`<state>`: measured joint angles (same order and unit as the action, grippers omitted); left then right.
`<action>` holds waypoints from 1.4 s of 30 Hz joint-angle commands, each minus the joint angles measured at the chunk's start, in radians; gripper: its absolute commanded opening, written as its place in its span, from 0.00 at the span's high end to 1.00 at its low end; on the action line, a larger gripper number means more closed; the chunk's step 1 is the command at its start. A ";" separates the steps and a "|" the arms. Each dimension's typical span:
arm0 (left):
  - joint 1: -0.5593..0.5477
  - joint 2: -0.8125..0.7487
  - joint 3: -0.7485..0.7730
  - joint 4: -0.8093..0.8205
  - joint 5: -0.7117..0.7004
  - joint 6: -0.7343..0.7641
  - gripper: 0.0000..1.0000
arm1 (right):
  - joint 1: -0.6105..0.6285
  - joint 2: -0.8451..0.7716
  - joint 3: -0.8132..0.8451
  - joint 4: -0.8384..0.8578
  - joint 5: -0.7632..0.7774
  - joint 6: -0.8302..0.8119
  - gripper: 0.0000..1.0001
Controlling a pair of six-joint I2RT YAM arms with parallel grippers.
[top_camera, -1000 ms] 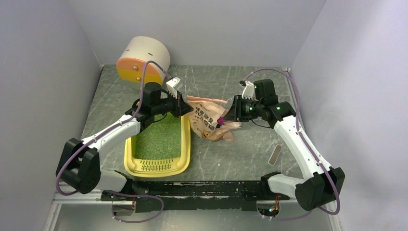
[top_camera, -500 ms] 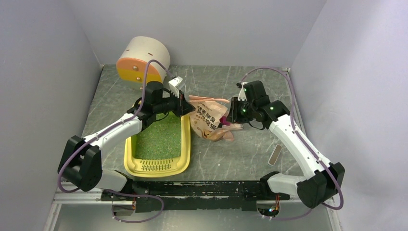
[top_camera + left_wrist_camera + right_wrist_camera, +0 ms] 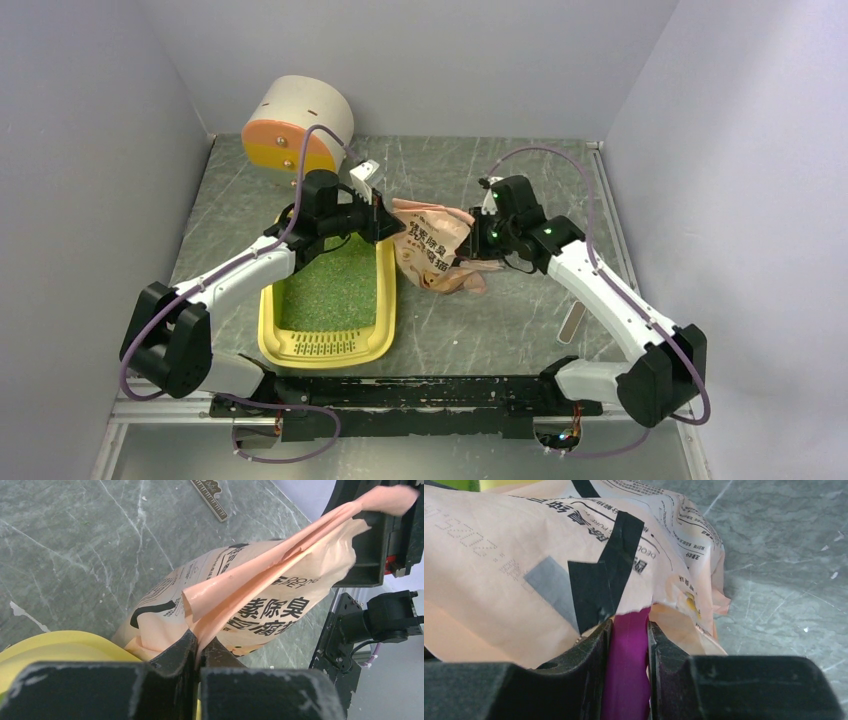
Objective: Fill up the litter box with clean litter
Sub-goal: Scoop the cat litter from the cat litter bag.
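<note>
scoop (image 3: 626, 680) head hidden in bag (image 3: 499, 545); litter box (image 3: 60, 647) cut off.

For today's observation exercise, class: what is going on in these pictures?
The left gripper is pinched shut on an edge of the pink-beige bag, right beside the litter box. The right gripper grips a magenta scoop whose far end disappears under the bag's torn edge. Green litter already covers the box floor.

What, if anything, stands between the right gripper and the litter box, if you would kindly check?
The pink-beige bag lies on the table directly between the right gripper, shut on the magenta scoop, and the litter box. The left gripper, pinching the bag's edge, also sits over the box's rim on that side.
</note>
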<state>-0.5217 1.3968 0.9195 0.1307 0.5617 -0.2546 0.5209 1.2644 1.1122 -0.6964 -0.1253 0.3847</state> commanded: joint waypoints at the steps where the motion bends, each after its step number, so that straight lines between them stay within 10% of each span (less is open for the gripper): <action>1: -0.011 -0.025 0.020 0.030 0.024 -0.011 0.95 | -0.070 -0.072 -0.046 0.145 -0.181 0.016 1.00; 14: -0.012 -0.043 0.008 0.050 0.040 -0.013 0.95 | -0.087 -0.047 0.086 -0.126 0.062 -0.077 1.00; 35: -0.014 -0.021 0.020 0.021 0.031 -0.008 0.95 | -0.104 -0.056 -0.055 0.231 -0.361 0.053 1.00; 42: -0.013 -0.027 0.021 0.011 0.030 0.001 0.95 | -0.114 -0.062 0.015 0.030 -0.140 -0.028 1.00</action>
<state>-0.5247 1.3933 0.9195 0.1223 0.5610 -0.2501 0.4068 1.2118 1.0691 -0.5972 -0.3634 0.4019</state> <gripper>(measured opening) 0.054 0.301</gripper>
